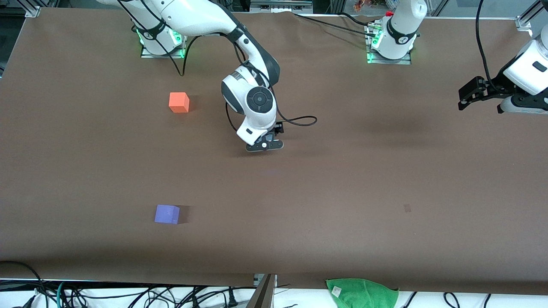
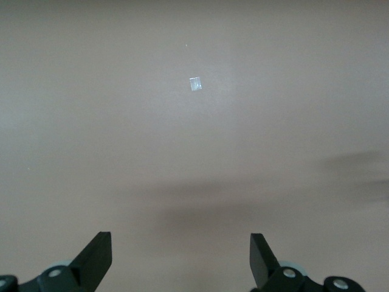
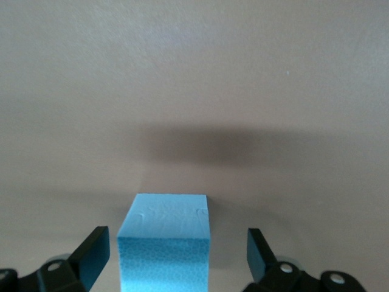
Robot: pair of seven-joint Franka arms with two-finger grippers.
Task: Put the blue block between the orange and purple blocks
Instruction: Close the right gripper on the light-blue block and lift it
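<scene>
The light blue block point(image 3: 164, 222) lies between my right gripper's point(image 3: 177, 238) open fingers, with a gap on each side. It seems to rest on the table. In the front view it is hidden under the right gripper point(image 1: 264, 146), which is low over the middle of the table. The orange block point(image 1: 179, 102) sits toward the right arm's end, farther from the front camera. The purple block point(image 1: 167, 214) sits nearer the front camera, in line with the orange one. My left gripper point(image 1: 462, 99) waits open and empty over the left arm's end of the table point(image 2: 181, 238).
A green cloth point(image 1: 361, 292) lies at the table's front edge. A small pale mark point(image 1: 407, 208) is on the brown tabletop and also shows in the left wrist view point(image 2: 195, 84). A black cable point(image 1: 299, 121) loops beside the right wrist.
</scene>
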